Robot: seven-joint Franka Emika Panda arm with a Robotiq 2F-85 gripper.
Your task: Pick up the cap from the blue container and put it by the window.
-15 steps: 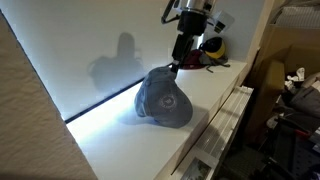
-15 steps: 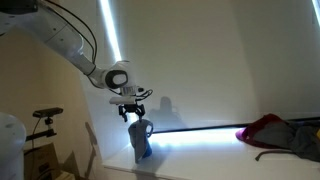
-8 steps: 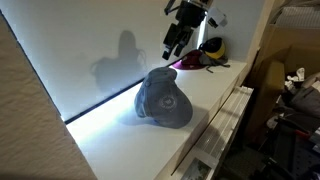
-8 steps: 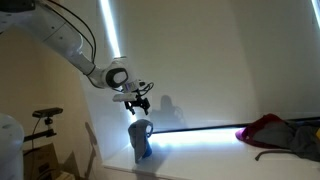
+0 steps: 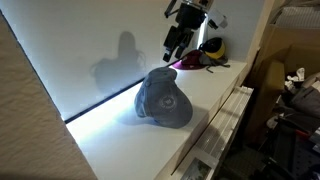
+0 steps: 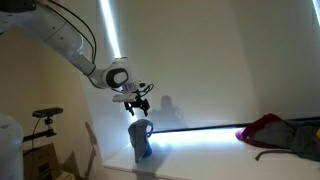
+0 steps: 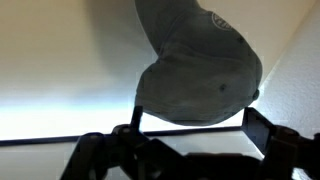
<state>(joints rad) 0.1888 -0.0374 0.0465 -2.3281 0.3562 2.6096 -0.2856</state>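
White ledge bears the cap beside the window.

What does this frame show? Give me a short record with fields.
cap: grey-blue baseball cap, logo facing the camera in an exterior view
cap location: on the white ledge, beside the window and its glowing bottom strip
arm: gripper open, above the cap, not touching it
wrist view: cap below, between the spread fingers
far end of ledge: yellow-and-black item
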